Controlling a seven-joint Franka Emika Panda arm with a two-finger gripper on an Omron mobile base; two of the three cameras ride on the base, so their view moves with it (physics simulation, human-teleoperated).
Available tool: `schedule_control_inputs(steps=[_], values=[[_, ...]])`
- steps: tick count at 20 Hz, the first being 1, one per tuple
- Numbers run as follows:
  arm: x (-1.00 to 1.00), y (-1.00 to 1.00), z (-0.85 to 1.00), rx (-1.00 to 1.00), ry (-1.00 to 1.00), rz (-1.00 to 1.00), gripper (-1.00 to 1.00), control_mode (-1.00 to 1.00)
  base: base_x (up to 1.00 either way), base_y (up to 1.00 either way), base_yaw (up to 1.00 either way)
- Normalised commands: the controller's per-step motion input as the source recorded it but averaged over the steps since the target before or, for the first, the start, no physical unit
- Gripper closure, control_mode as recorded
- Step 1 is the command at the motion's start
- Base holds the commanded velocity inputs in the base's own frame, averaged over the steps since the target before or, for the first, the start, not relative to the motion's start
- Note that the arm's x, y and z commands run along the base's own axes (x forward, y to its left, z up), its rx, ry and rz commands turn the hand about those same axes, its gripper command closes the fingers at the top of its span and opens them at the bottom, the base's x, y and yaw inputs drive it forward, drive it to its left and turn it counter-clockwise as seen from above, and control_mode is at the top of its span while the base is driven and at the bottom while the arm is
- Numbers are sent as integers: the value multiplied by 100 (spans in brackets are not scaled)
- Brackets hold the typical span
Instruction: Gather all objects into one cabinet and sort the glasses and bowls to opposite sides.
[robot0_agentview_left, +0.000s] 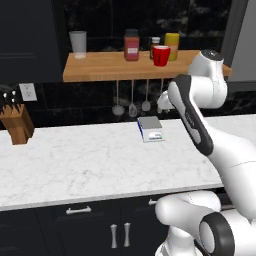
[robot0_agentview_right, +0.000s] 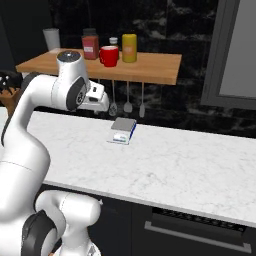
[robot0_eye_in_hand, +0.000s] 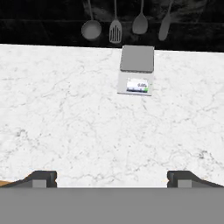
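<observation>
pincer (robot0_eye_in_hand: 112, 177) stands wide and holds nothing: in the hand view its two small dark finger tips sit far apart at the bottom, with bare white marbled stone counter (robot0_eye_in_hand: 65, 122) between them. the hand looks down and forward over that counter toward a small grey kitchen scale with a lit display (robot0_eye_in_hand: 137, 70) and a row of hanging metal utensils (robot0_eye_in_hand: 116, 26) on the dark back wall.

none of the bowls can be seen, and neither can the black open-fronted cabinet. one bright red cup-shaped mug (robot0_agentview_left: 161, 55) stands upright on the light wooden wall shelf (robot0_agentview_left: 100, 67), among a dark-lidded red jar (robot0_agentview_left: 131, 45), a yellow canister (robot0_agentview_left: 172, 45) and a pale tumbler (robot0_agentview_left: 78, 43); whether it counts among the glasses is not sure.

the relation that matters: that red mug lies above the pincer and behind it toward the wall, well apart, on a level higher than where the hand now points. it is a short upright cylinder, so its long axis is vertical. reaching it would likely call for raising the hand and tipping it toward level, to come at the mug from the front.
</observation>
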Motion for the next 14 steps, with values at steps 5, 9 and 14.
schedule_control_inputs(steps=[5, 9, 14], values=[[13, 14, 86, 4, -38, -11, -100, -100, 0, 0, 0], [33, 24, 70, 3, -19, -9, -100, -100, 0, 0, 0], [53, 15, 53, 0, -11, -9, -100, -100, 0, 0, 0]])
